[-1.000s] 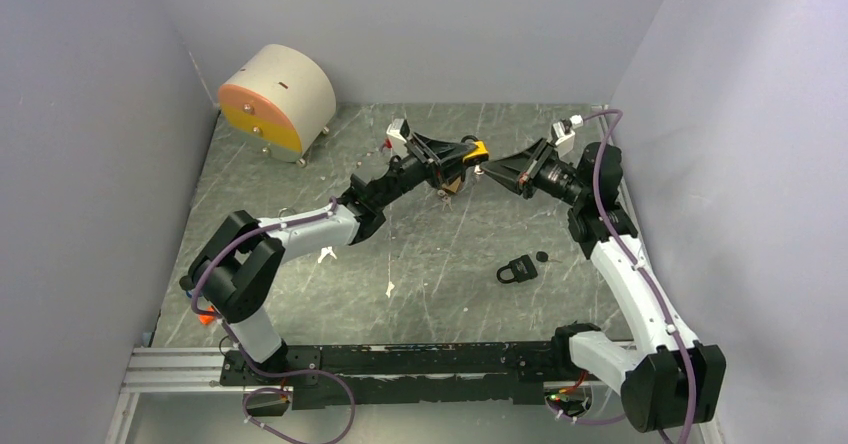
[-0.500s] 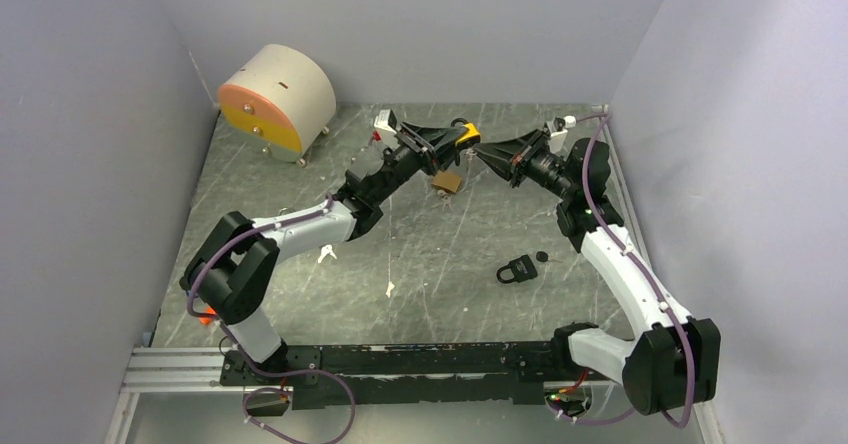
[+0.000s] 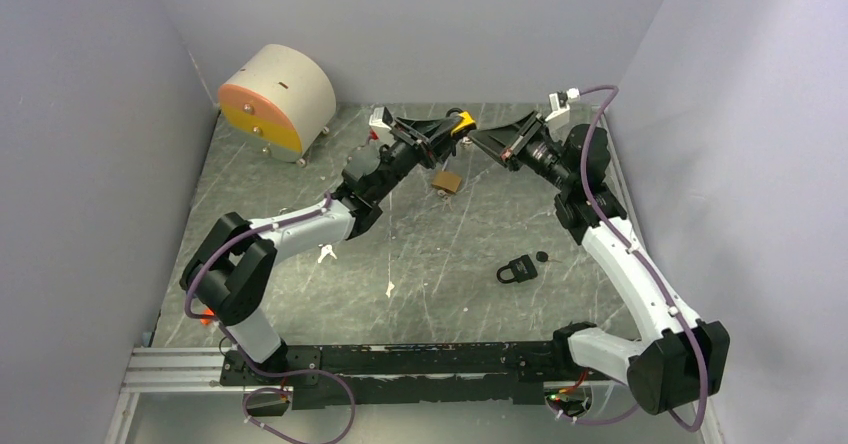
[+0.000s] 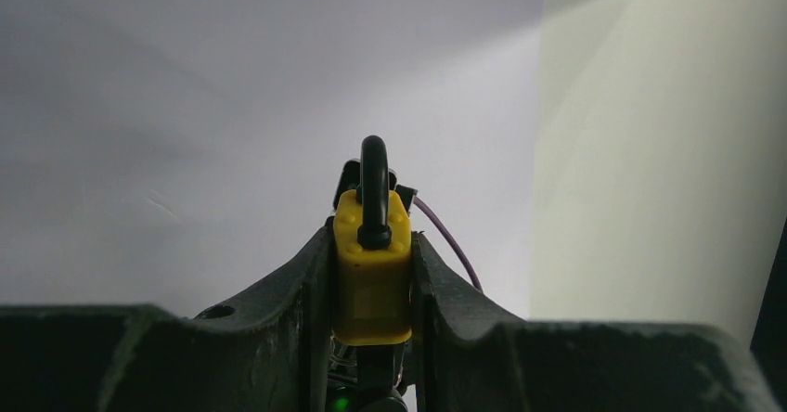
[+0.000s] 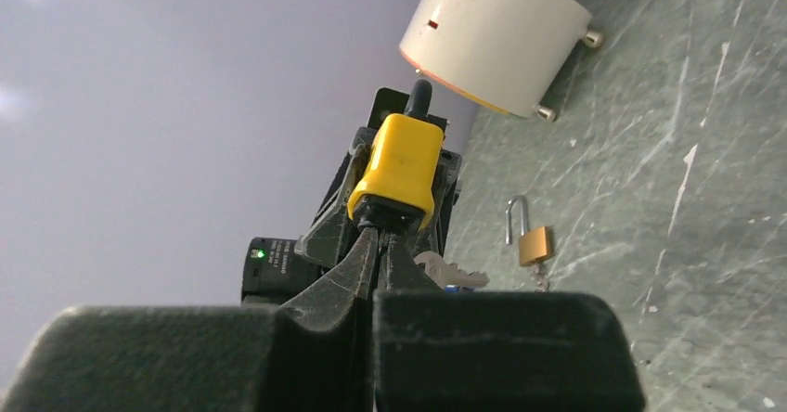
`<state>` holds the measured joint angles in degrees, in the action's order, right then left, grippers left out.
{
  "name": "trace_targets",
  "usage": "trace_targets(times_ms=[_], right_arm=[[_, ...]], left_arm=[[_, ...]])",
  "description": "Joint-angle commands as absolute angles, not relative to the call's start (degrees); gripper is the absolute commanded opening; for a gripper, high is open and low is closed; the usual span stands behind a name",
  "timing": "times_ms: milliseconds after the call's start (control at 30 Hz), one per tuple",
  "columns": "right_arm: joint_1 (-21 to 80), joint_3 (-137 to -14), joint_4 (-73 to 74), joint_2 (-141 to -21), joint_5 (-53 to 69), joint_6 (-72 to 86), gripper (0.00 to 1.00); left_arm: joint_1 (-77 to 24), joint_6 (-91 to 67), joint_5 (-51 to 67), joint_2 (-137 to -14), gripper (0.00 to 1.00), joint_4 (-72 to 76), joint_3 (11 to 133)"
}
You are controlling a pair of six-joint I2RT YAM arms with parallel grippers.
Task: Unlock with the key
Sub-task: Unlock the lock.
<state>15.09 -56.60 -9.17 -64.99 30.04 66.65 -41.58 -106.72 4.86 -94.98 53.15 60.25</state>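
A yellow padlock [image 3: 462, 121] with a black shackle is held in the air over the far middle of the table. My left gripper [image 3: 455, 127] is shut on its body [image 4: 372, 263], one finger on each side, shackle pointing away from the wrist. My right gripper [image 3: 475, 136] comes from the right. Its shut fingertips [image 5: 378, 236] meet at the padlock's bottom end [image 5: 397, 166], pinching the key, which is almost wholly hidden there. A silver spare key [image 5: 445, 268] dangles just beside the tips.
A brass padlock [image 3: 447, 181] with its shackle open lies on the table below the grippers. A black padlock [image 3: 517, 270] lies near the right arm. A white and orange drum [image 3: 277, 97] stands at the far left. Small white pieces [image 3: 326, 254] lie mid-left.
Both grippers have risen and shifted left and farther back together, keeping the yellow padlock between them. The brass padlock underneath is now uncovered.
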Motion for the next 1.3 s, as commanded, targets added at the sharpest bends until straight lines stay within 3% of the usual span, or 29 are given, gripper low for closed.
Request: trace_targets(times_ms=[0, 267, 567, 700, 767, 867, 933, 1167, 1267], right_arm=[[17.36, -58.59, -7.44, -66.33, 24.99, 59.10, 0.00], [16.88, -55.88, -14.99, -66.54, 33.78, 80.89, 0.01], [16.15, -49.11, -13.24, -54.22, 34.68, 72.88, 0.35], [14.97, -40.81, -21.74, -45.43, 35.14, 75.92, 0.53], [14.86, -41.38, -16.38, -43.87, 34.80, 72.56, 0.56], [14.80, -43.59, -7.29, -43.14, 32.53, 66.14, 0.56], [14.77, -44.79, -3.03, -42.68, 30.65, 63.16, 0.50], [14.76, -45.53, -6.00, -44.49, 31.27, 61.79, 0.29], [14.77, -45.71, -9.11, -44.82, 31.37, 61.27, 0.26]], left_arm=[[-46.66, -108.19, 15.50, -92.51, 0.02, 59.54, 62.20], [-46.47, -98.25, 12.44, -89.72, 0.03, 62.36, 58.09], [-46.43, -93.24, 7.66, -89.24, 0.02, 70.24, 53.60], [-46.49, -91.92, 7.79, -89.03, 0.02, 71.06, 53.96], [-46.42, -91.61, 8.73, -89.03, 0.02, 70.50, 54.73], [-46.48, -91.65, 9.45, -88.82, 0.03, 70.40, 55.26], [-46.44, -91.36, 9.66, -88.39, 0.02, 69.81, 55.39], [-46.47, -90.63, 10.16, -86.90, 0.02, 68.72, 55.46], [-46.49, -90.53, 10.28, -86.41, 0.02, 67.70, 55.38]])
